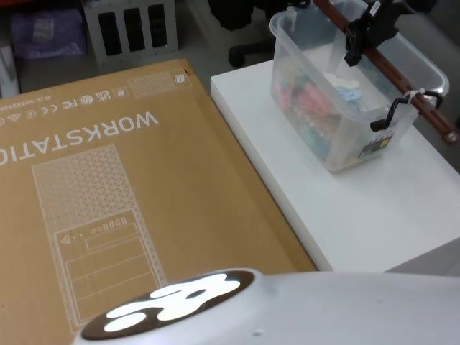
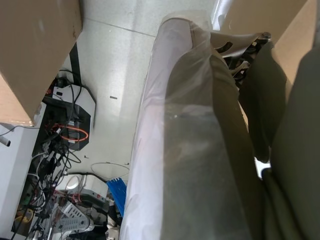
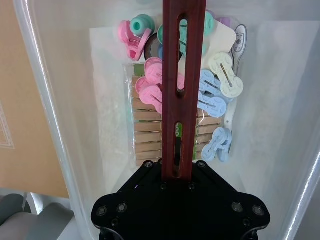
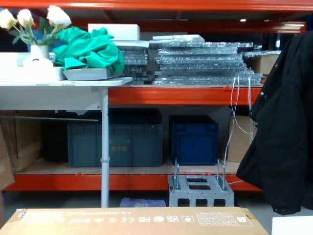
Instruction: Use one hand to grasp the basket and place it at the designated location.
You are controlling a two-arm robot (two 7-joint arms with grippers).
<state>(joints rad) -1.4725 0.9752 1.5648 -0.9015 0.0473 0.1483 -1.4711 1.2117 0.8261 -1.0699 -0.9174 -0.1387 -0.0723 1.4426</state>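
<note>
Right gripper (image 1: 363, 37): black, closed on the red-brown handle (image 1: 392, 72) near its middle, jaws pinching the flat slotted bar from both sides, as the right wrist view confirms. Directly beneath, the basket (image 1: 338, 144), hanging from or resting under that handle by metal clips at the rim; impossible to tell whether lifted clear of the white table (image 1: 359, 215). Probably light: thin translucent plastic, holding clothes pegs (image 3: 150, 95), wooden and pastel. Walls likely flexible, smooth, slippery; handle the sensible hold, central for balance. Swing and tilt likely if moved fast. Beside the table, a large cardboard box (image 1: 108, 201). Left gripper: state not discernible.
</note>
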